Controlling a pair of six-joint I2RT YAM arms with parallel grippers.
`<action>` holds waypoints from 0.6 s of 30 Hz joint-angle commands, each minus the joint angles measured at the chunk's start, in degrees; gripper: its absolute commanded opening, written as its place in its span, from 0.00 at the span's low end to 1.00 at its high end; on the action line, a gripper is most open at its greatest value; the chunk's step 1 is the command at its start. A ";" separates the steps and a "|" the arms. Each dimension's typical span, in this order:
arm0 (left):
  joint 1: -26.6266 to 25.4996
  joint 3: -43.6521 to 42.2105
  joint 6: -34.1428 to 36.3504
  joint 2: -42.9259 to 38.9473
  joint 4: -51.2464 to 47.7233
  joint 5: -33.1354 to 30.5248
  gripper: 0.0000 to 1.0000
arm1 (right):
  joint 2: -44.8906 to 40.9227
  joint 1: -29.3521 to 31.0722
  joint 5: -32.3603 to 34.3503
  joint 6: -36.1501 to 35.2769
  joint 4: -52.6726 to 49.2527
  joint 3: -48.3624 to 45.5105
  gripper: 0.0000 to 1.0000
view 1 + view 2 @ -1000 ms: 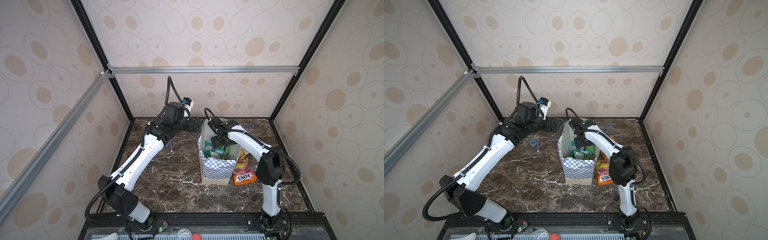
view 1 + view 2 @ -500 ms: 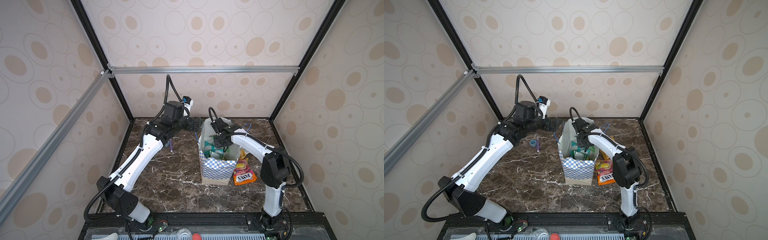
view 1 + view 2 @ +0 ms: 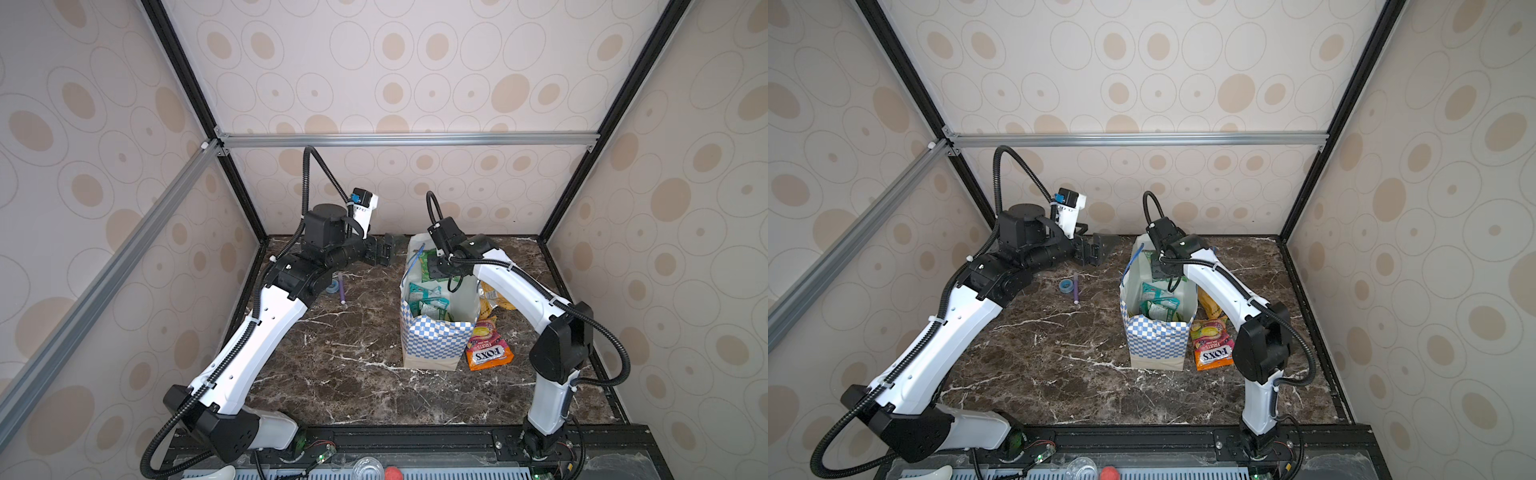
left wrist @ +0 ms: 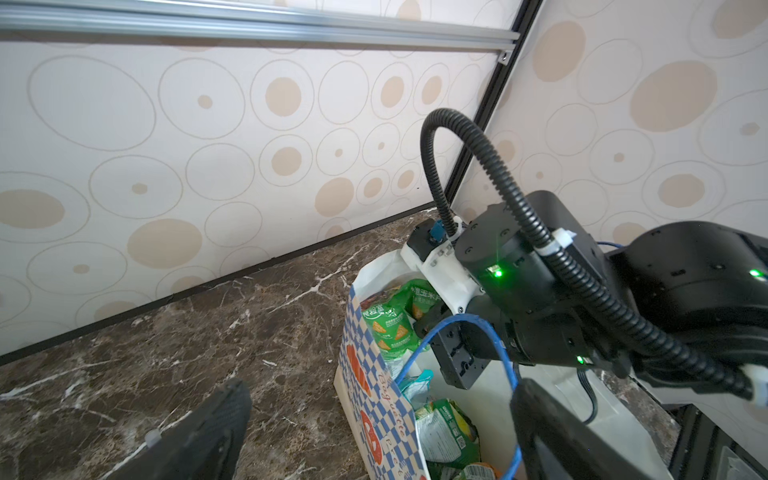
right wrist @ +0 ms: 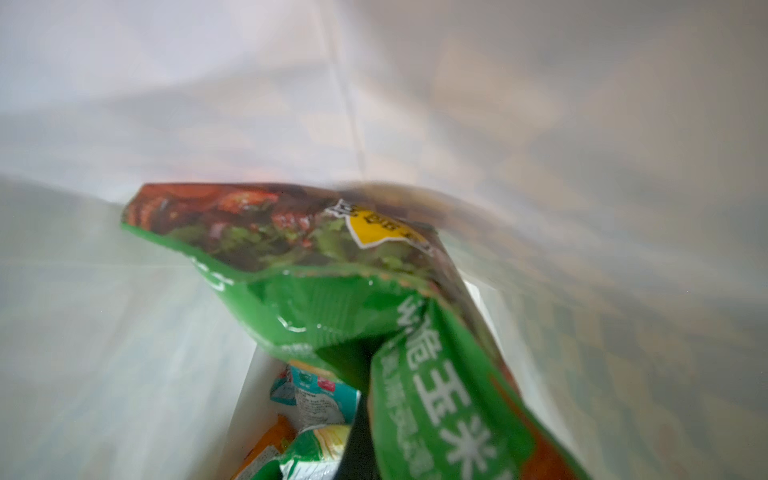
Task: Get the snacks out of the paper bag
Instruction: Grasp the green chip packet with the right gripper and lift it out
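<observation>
Green packet [image 4: 388, 328] pinched by the right pincer [image 4: 430, 318] angled down into the paper bag [image 3: 436, 345]; left pincer [image 3: 384, 249] wide.

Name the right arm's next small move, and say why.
Probably lift straight up. The right gripper, jaws shut, appears to hold the green packet inside the paper bag, with more snacks below it. A vertical pull should clear the rim before swinging toward the FOX'S packet on the table.

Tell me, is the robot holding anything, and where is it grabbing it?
The right gripper, inside the checkered paper bag, is shut on a crinkly green foil snack packet, pinching one edge. The open left gripper holds nothing.
</observation>
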 commanded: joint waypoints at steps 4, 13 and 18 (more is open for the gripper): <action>0.62 -0.71 0.26 -3.46 5.40 6.82 0.98 | -2.27 -0.15 -1.27 1.79 -4.66 7.91 0.00; 0.24 -1.94 -1.90 -4.90 7.61 9.13 0.98 | -3.26 -0.27 -2.19 2.86 -10.36 21.28 0.00; -0.80 -1.57 -3.42 -4.54 8.57 8.65 0.98 | -3.27 -0.58 -1.89 2.27 -11.31 31.31 0.00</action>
